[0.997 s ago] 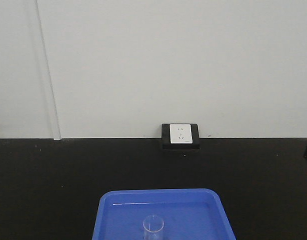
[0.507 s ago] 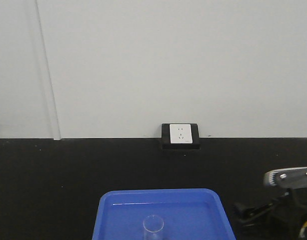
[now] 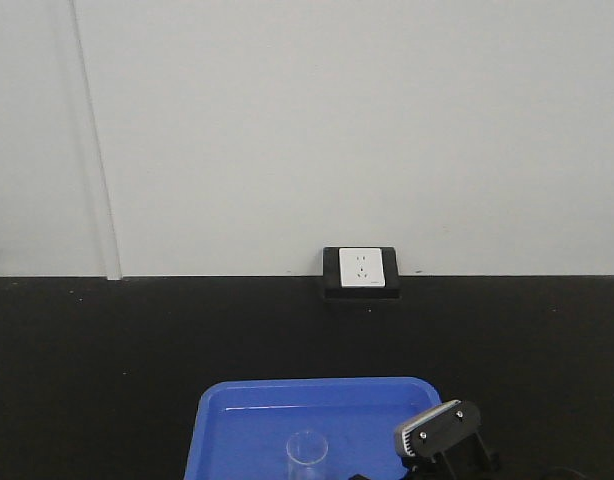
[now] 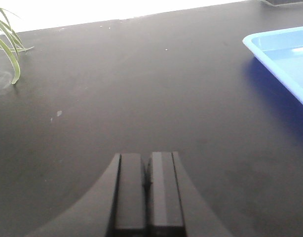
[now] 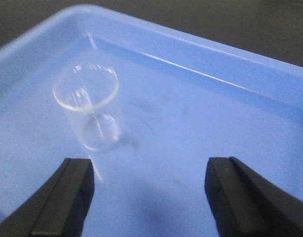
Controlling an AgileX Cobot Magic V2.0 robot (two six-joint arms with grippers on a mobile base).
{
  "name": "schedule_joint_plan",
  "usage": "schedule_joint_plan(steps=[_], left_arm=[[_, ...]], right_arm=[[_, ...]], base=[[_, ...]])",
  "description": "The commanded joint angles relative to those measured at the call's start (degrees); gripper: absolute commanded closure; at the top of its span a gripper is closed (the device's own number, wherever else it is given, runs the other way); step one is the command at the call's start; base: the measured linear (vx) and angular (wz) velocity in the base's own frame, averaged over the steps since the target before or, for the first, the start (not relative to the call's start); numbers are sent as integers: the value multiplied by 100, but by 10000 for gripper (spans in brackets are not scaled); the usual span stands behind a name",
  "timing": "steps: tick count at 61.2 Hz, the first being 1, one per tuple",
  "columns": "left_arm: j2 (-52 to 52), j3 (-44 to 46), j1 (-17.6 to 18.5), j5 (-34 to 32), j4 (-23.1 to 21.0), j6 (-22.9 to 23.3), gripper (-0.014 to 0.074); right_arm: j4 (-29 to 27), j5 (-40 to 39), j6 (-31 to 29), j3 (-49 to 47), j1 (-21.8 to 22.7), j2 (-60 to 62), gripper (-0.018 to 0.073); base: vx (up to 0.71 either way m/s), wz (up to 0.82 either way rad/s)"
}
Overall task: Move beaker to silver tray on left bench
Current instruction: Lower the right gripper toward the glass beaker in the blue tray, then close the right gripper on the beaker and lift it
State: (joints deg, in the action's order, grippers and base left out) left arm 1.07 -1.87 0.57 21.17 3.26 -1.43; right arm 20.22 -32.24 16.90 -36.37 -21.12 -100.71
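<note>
Beaker [image 5: 87,106] stands in blue tray [image 5: 201,49] before spread right gripper [image 5: 149,170].

We see a blue plastic tray [image 3: 317,382] lying on a black counter [image 3: 107,360]. Behind it, against the white wall [image 3: 337,120], stands a raised black socket box [image 3: 361,272] with a white face. Thin green leaves [image 4: 14,64] droop over the counter, well apart from the tray.
</note>
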Motion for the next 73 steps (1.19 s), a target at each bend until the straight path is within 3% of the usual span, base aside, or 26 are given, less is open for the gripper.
schedule_joint_plan(steps=[1, 13, 27, 42, 54, 73], left_arm=[[46, -114, 33, -429, -16, 10, 595], [46, -114, 33, -429, -16, 10, 595], [46, -114, 33, -429, -16, 10, 595], [46, -114, 33, -429, -16, 10, 595], [46, -114, 33, -429, -16, 10, 595], [46, -114, 33, -429, -16, 10, 595]], right_arm=[[41, -981, 401, -153, -4, 22, 39], [118, -1548, 488, -153, -4, -315, 23], [835, -1823, 481, -153, -4, -330, -20], [896, -1893, 503, -153, -4, -333, -41], [917, -2643, 503, -247, -4, -786, -36], [1029, -2665, 503, -977, -4, -1645, -35]], base=[[0, 0], [0, 0], [0, 0], [0, 0], [0, 0], [0, 0]])
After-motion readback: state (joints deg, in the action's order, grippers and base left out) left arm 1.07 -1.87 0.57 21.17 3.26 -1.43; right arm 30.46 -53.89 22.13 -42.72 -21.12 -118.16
